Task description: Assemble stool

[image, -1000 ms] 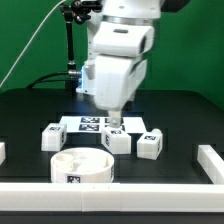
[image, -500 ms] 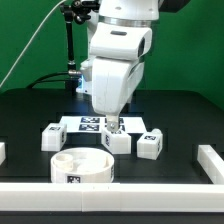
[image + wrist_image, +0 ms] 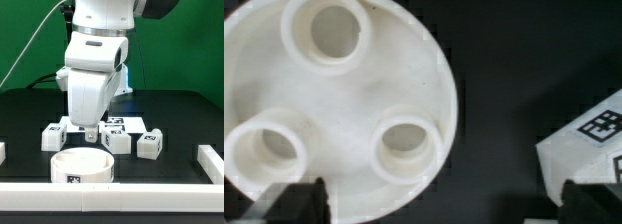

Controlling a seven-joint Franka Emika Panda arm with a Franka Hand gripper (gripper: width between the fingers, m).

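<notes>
The seat [image 3: 83,167] lies near the table [image 3: 180,115] edge closest to the exterior camera, toward the exterior view's left, with its hollow side up (the wrist view shows three round sockets in its floor). The gripper [image 3: 90,133] hangs low just behind the seat with its jaws spread wide and nothing held. In the wrist view the two fingers [image 3: 292,203] stand well apart, with part of the seat's rim and bare black table between them. Three legs stand in a loose row farther from that edge than the seat. The left leg [image 3: 53,137] is on the exterior view's left of the gripper. The middle leg [image 3: 118,142] is just beside the gripper on the exterior view's right, and the right leg [image 3: 149,145] is near the middle one but apart from it. Each shows a black-and-white tag. The wrist view catches the tagged corner of one leg beside the seat without touching it, though I cannot tell which leg it is. The marker board [image 3: 116,124] lies flat behind the legs. A white rail [image 3: 160,190] runs along the near edge.
</notes>
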